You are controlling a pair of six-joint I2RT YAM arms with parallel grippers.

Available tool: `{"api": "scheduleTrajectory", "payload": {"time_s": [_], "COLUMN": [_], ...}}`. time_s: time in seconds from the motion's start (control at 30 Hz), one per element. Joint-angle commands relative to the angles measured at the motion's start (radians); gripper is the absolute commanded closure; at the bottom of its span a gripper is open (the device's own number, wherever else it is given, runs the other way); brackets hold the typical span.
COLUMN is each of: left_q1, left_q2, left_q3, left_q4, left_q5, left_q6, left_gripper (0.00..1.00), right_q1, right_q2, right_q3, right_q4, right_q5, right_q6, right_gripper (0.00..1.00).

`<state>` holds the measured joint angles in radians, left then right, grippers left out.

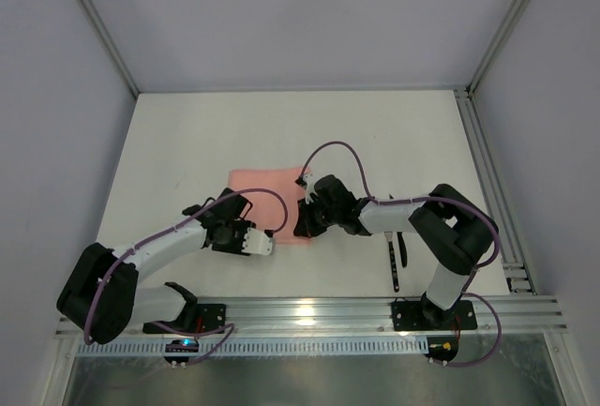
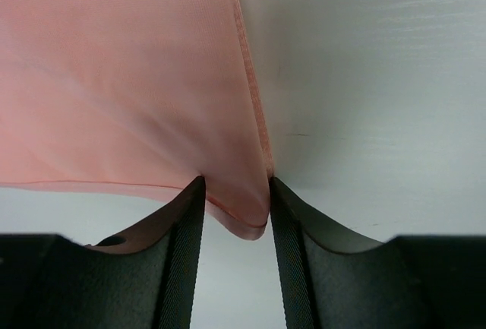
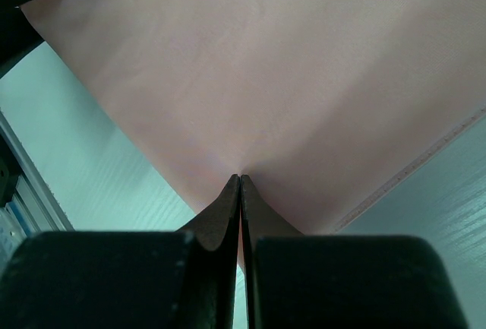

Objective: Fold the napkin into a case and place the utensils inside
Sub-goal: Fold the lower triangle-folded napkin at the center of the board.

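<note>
A: Where is the napkin being seen?

B: The napkin [image 1: 265,190] is being shown lying in the middle of the worktop [image 1: 187,143]. Its far part is lying flat, and its near edge is being covered by the ends of the two arms.

A: What is being done at the left jaws?

B: The left jaws are being held apart, released. In the left wrist view a rounded corner of the napkin is being framed between the two dark fingers [image 2: 186,230], and each fingertip is being touched by the cloth. A gap is being left between them, and pale worktop is being seen below the corner, so nothing is being clamped there.

A: And the right jaws?

B: The right jaws are being pressed together, clenched, and the napkin is being grasped by them. In the right wrist view the cloth is being gathered to a point exactly where the fingers [image 3: 216,215] are meeting.

A: Where are the utensils being found?

B: The utensils [image 1: 397,261] are being seen on the worktop beside the base of the right arm [image 1: 441,237], well apart from the napkin. They are being partly hidden by that arm, so their number cannot be told.

A: And the left arm?

B: The left arm [image 1: 159,247] is being stretched from the near left side to the napkin's near left part.
</note>
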<state>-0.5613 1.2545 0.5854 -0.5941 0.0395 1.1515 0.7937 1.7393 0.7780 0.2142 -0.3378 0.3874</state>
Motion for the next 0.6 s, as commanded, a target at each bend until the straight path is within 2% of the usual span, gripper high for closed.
{"api": "scheduleTrajectory", "payload": {"time_s": [0.0,0.03,0.07,0.13,0.17,0.2,0.23,0.33,0.37,0.5,0.57], "left_q1": [-0.003,-0.003,-0.003,-0.003,-0.003,-0.003,0.000,0.011,0.020,0.046,0.063], "left_q2": [0.022,0.022,0.020,0.016,0.013,0.010,0.005,0.003,0.003,0.010,0.020], "left_q3": [-0.038,-0.038,-0.038,-0.035,-0.030,-0.022,-0.013,0.033,0.059,0.128,0.149], "left_q4": [-0.007,-0.007,-0.006,-0.010,-0.018,-0.024,-0.041,-0.102,-0.119,-0.222,-0.274], "left_q5": [0.132,0.135,0.137,0.138,0.138,0.137,0.140,0.166,0.174,0.221,0.238], "left_q6": [-0.041,-0.047,-0.058,-0.062,-0.065,-0.076,-0.085,-0.093,-0.098,-0.096,-0.087], "left_gripper": [0.59,0.70,0.75,0.77,0.82,0.89,1.00,1.00,1.00,1.00,1.00], "right_q1": [-0.005,-0.005,-0.005,-0.005,-0.005,-0.005,-0.005,-0.005,-0.005,0.004,0.024], "right_q2": [-0.017,-0.018,-0.020,-0.026,-0.027,-0.041,-0.052,-0.124,-0.147,-0.285,-0.381], "right_q3": [0.029,0.029,0.030,0.029,0.029,0.027,0.026,0.014,0.010,-0.029,-0.080], "right_q4": [0.002,0.002,0.002,0.002,0.001,-0.001,-0.004,-0.010,-0.010,-0.007,0.016], "right_q5": [-0.013,-0.013,-0.013,-0.015,-0.015,-0.014,-0.007,0.026,0.034,0.089,0.138], "right_q6": [-0.016,-0.016,-0.018,-0.019,-0.025,-0.033,-0.041,-0.108,-0.158,-0.315,-0.395], "right_gripper": [0.96,0.96,0.96,0.96,0.96,0.96,0.96,0.83,0.73,0.59,0.57]}}
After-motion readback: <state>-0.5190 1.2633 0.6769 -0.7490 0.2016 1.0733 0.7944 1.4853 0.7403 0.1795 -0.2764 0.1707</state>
